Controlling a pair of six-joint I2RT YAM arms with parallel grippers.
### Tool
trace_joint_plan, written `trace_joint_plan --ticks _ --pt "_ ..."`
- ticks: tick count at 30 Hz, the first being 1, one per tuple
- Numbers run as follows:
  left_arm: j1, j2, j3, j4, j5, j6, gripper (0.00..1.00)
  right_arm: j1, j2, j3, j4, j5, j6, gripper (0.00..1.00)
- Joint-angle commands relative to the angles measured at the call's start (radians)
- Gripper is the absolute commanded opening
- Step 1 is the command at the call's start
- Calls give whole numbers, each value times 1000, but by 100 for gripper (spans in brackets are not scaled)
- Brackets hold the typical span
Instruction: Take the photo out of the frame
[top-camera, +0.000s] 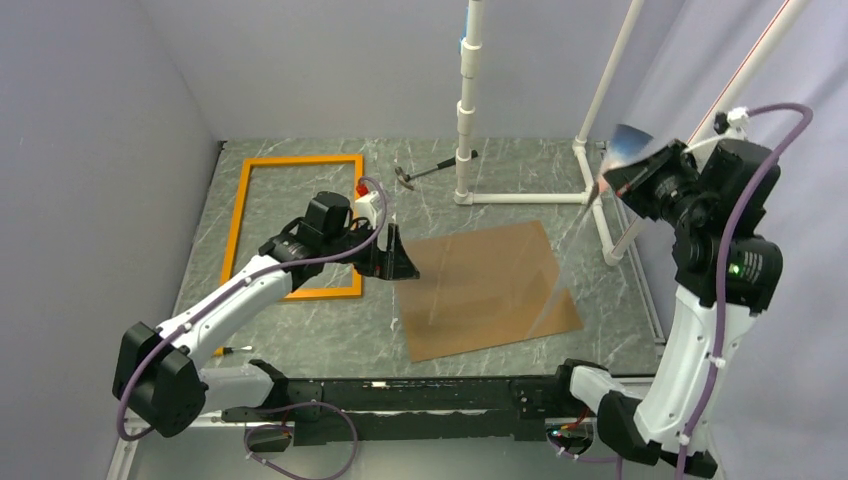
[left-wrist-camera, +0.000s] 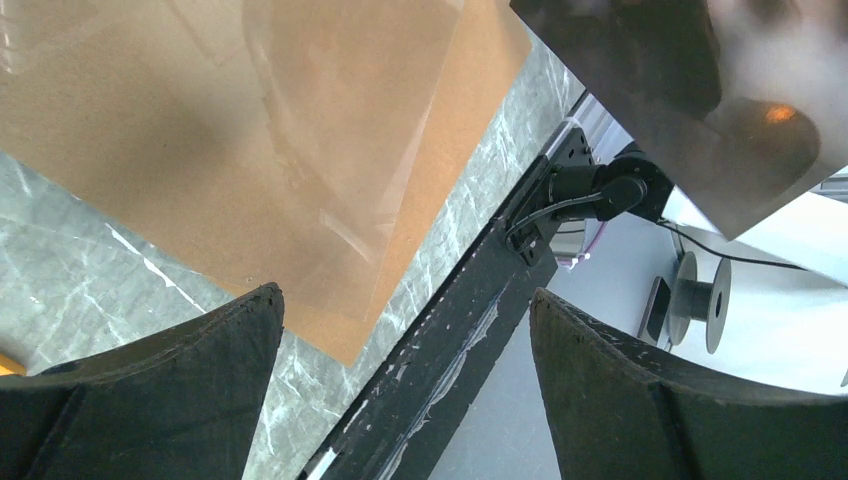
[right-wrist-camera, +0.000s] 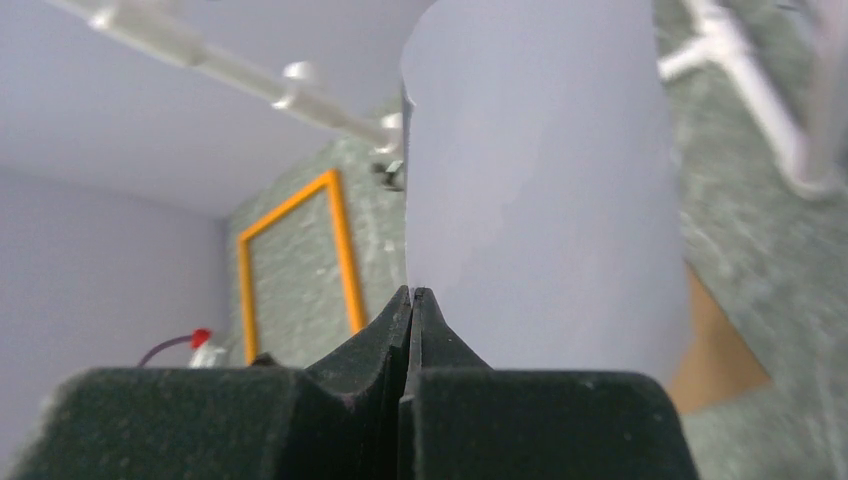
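Orange frame (top-camera: 300, 160) far left, brown board (top-camera: 480, 290) centre, photo (top-camera: 630, 145) aloft at right

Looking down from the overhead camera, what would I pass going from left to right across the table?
frame → left gripper, open → brown board lying flat → photo, held up off the table by the right gripper.

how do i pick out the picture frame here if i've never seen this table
Look at the grey marble tabletop and go to its far left corner, beside the left wall. Lying flat there is the frame, a thin bright-orange rectangle with bare marble showing through it. Unlike the solid brown board in the middle, it is only an outline.
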Motion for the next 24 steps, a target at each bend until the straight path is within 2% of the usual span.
trace_joint_plan --ticks 1,5,8,12,15,18,24 --pt "28 -66 -12 -8 -27 -2 95 43 77 -8 264 -269 67 0" --pt "73 -115 -26 -6 -55 -22 95 215 157 5 367 -274 139 0" --pt "125 -153 -43 11 -80 -54 95 318 188 -57 542 -300 233 0" --pt "222 -175 -42 26 -69 -84 96 378 200 -178 714 -289 330 0" --pt "292 -158 -15 36 -46 -94 95 366 165 -319 794 -233 402 0" --pt "329 -112 20 51 -29 -85 95 322 134 -453 760 -165 418 0" --pt "341 74 148 19 5 2 91 185 -11 -910 778 -112 383 0"
